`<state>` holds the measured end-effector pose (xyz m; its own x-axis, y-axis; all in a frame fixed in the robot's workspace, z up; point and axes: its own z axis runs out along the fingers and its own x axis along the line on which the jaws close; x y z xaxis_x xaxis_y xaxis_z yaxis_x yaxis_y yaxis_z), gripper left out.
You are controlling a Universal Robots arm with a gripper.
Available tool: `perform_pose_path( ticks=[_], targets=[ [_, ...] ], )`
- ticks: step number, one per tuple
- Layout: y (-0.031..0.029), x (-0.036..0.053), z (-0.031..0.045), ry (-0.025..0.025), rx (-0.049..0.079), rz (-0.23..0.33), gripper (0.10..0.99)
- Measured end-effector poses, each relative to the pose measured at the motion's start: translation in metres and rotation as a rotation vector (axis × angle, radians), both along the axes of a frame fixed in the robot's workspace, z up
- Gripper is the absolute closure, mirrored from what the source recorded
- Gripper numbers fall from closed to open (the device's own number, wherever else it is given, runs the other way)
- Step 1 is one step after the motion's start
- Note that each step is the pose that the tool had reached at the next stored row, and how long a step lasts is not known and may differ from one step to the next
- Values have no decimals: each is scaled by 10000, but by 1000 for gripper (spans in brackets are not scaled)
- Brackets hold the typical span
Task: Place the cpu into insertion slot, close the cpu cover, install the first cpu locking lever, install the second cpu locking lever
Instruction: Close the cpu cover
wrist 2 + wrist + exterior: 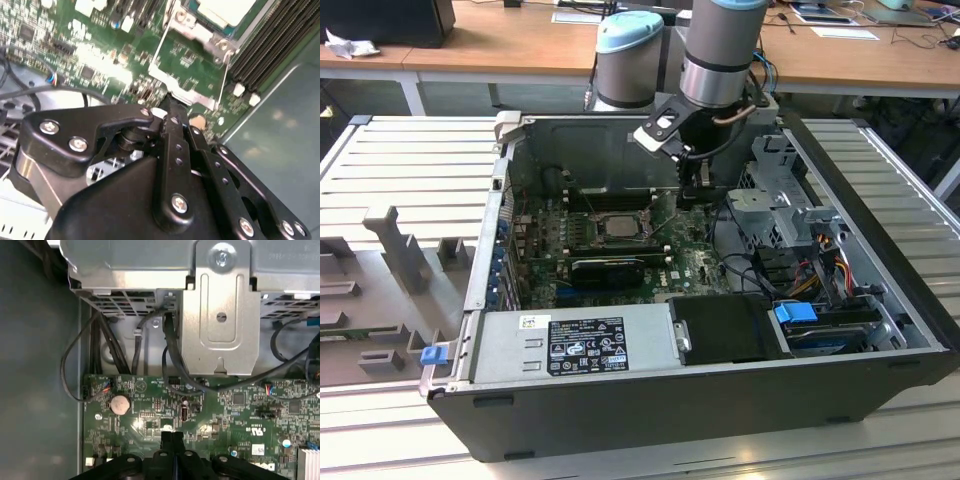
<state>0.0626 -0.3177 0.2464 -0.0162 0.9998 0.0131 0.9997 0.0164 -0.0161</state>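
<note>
A grey slatted table (410,150) carries an open computer case (620,410), and the robot arm (720,50) reaches down into it. Inside lies a green circuit board (690,260), with a metal drive cage (220,315) beside it. The gripper (704,198) is clenched, its black fingers (167,440) pressed together with nothing between them. It hangs low over the board, near the insertion slot (588,224) and on the exterior view's right of it. The cpu cover (192,30) stands open beside the slot. The cpu (225,9) sits inside, its pale top lying uncovered. A round coin battery (120,404) sits on the board.
</note>
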Motion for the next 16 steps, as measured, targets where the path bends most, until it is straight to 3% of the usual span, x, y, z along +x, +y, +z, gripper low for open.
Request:
perform_pose_path(
  ticks=[7,16],
  targets=[
    [0,-128,0,-1,2,25,980],
    [0,-179,-1,-1,2,24,980]
  ],
)
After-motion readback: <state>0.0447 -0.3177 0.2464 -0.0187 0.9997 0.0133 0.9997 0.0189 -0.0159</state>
